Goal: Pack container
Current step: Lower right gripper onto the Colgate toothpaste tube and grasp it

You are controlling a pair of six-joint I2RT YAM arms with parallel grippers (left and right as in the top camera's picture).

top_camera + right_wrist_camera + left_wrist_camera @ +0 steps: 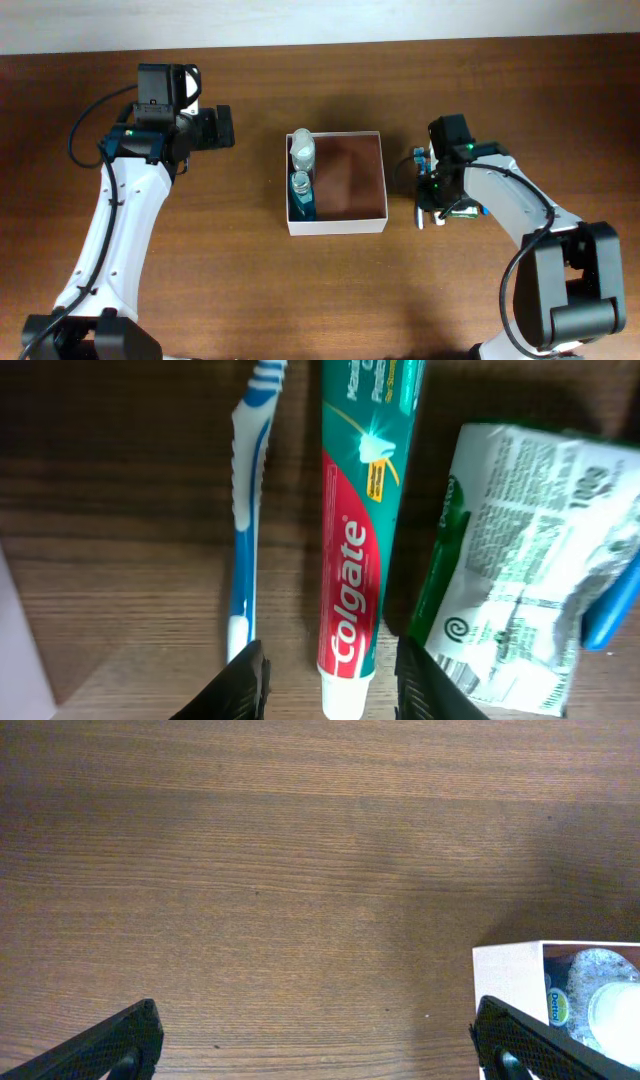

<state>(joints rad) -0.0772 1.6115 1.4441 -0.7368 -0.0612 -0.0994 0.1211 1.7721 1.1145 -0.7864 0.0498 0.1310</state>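
The right gripper (330,665) is partly open. Its two dark fingers stand either side of the cap end of a red and green Colgate toothpaste tube (355,550), with a narrow gap showing on each side, so it is not clamped. The tube lies on the wooden table (130,560). Just left of it is a blue and white toothbrush (245,490), and just right is a crumpled green and white packet (520,550). The left gripper (315,1020) is wide open, above bare wood. The container (355,175) sits mid-table between the arms, nearer the right gripper. Only the overhead view shows it whole, with a clear bottle (302,150) and a blue bottle (302,195) along its left wall. The left wrist view catches just one white corner of it. Only the right wrist view makes the tube's lettering readable.
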